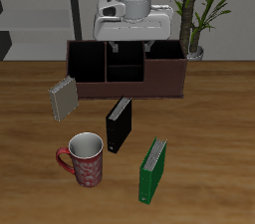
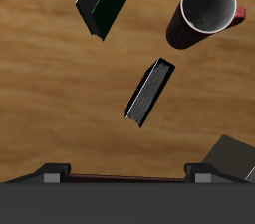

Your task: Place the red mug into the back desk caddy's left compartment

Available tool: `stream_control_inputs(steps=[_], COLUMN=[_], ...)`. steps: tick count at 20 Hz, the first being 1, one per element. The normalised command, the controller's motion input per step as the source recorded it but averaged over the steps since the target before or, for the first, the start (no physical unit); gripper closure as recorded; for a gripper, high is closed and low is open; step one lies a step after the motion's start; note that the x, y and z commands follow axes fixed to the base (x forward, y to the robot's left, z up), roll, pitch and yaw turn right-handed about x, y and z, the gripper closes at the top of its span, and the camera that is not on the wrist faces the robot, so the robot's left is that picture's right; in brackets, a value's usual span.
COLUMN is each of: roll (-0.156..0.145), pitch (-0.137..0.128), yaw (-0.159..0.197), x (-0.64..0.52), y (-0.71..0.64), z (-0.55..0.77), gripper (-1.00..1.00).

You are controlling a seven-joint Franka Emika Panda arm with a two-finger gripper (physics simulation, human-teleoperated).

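Nearest the exterior camera, a green book stands upright on the wooden tabletop close to the front edge; just beside it, also near the front, stands the red mug, upright, mouth up, its handle showing as a small loop on the side away from the green book; a black book stands farther back between the mug and the back desk caddy; a grey book stands upright beside the caddy's end where the left compartment shows as a black-walled section. High over the caddy hangs the pincer, well apart from the mug and holding nothing; two short fingers hang below the white hand with a gap between them, so it appears parted, though they are small and dim against the dark box.

From the wrist view the mug is seen from above, pale inside, red wall and a bit of handle at its rim's edge; the black book lies between it and the dark band of the pincer's body; the green book is cut off by the frame edge; a grey corner is partly cut off too; the fingertips themselves can be made out there.
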Motion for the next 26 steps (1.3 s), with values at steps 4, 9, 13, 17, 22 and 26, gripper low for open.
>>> stream_control_inputs(steps=[4, 9, 13, 17, 22, 26], roll=[0.012, -0.005, -0.060, -0.035, -0.015, 0.005], pitch=[-0.009, 0.004, -0.035, -0.014, -0.023, -0.040], yaw=[0.003, -0.021, 0.006, -0.032, -0.002, -0.026], x=[-0.05, 0.14, 0.29, 0.25, 0.21, 0.40], y=[0.14, -0.02, -0.22, -0.18, -0.20, -0.50], z=[-0.02, -0.04, 0.08, 0.11, 0.11, 0.13], gripper=[-1.00, -1.00, -1.00, -1.00, -1.00, -1.00])
